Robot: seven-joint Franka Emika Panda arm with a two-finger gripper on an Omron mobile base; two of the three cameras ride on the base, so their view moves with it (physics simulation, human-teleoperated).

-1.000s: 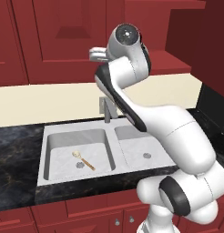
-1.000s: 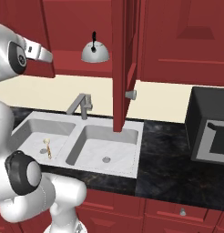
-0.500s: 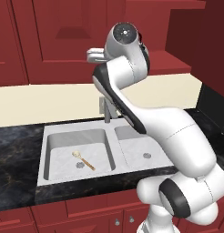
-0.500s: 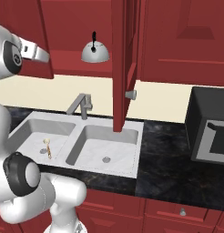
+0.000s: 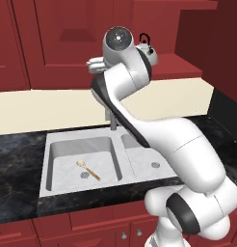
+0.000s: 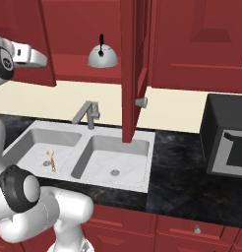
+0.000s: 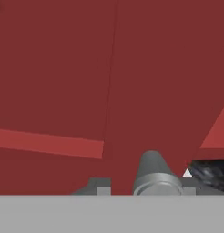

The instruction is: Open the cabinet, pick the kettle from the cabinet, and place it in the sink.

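Domed silver kettle (image 6: 103, 57), thin black handle, on red cabinet (image 6: 137, 64) shelf.

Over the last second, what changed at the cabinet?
Little. The end effector drew slightly back from the left door, toward the left edge of the right base view; its state is unclear. The kettle stayed on the shelf, the right door open, the spoon in the sink.
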